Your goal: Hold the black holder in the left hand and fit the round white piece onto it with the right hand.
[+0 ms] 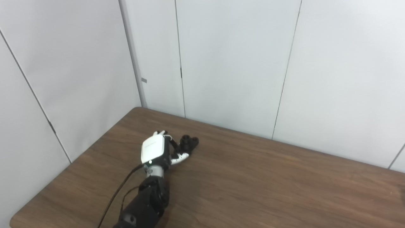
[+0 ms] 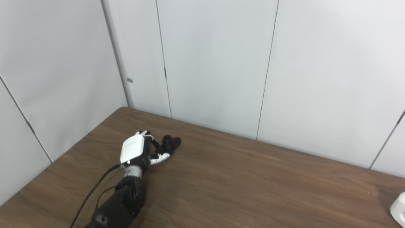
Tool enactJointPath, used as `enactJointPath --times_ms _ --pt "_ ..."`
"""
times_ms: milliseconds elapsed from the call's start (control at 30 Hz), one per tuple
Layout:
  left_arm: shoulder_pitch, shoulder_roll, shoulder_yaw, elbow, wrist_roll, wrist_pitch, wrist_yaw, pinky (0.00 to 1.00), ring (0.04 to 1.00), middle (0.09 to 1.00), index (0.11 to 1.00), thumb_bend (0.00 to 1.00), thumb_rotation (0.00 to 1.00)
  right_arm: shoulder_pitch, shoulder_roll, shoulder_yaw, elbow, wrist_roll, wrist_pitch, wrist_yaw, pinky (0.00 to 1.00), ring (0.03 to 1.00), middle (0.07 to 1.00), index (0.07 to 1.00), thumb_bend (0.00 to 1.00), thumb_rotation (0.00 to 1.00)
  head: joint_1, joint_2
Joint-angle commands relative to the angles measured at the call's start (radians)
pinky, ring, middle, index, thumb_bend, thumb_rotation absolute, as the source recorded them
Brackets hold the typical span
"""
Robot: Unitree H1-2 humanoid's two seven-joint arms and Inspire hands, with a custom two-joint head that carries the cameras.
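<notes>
My left hand (image 1: 155, 149) lies low over the brown table (image 1: 253, 190) near its far left corner, white back upward. The black holder (image 1: 189, 142), a small dark piece with round sockets, is held just right of the hand, between the thumb and the nearest finger, which both reach it. The other fingertips (image 1: 159, 133) point away, spread and straight, but the thumb and nearest finger are closed on the holder. It also shows in the right eye view (image 2: 134, 148). A white rounded shape (image 2: 399, 205) is cut off at the right edge; I cannot tell whether it is the round white piece or my right hand.
Grey wall panels (image 1: 237, 63) stand close behind and left of the table. A black cable (image 1: 120, 190) runs along my left forearm. The table's far left corner (image 1: 136, 109) is a short way beyond the hand.
</notes>
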Motion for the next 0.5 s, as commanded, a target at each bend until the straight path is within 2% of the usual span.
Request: enactJointPath --times_ms 0,167,467 --pt "0.037 -0.031 -0.05 -0.021 -0.013 -0.022 -0.1 0.95 0.967 0.897 0.48 0.52 0.04 0.026 0.033 0.029 0.024 -0.017 0.01 0.004 0.53 0.753 0.832 0.822 1.0 0.79 -0.002 0.0" --pt "0.063 -0.029 -0.061 -0.099 -0.014 -0.02 -0.143 0.94 0.964 0.894 0.48 0.52 0.04 0.021 0.037 0.034 0.02 -0.016 0.02 -0.002 0.49 0.742 0.828 0.819 1.0 0.79 -0.011 -0.003" --pt "0.121 -0.017 -0.087 -0.237 -0.023 -0.073 -0.225 0.95 0.963 0.894 0.48 0.52 0.04 0.023 0.045 0.039 -0.008 -0.024 0.041 -0.008 0.48 0.75 0.836 0.83 1.0 0.78 -0.058 0.006"
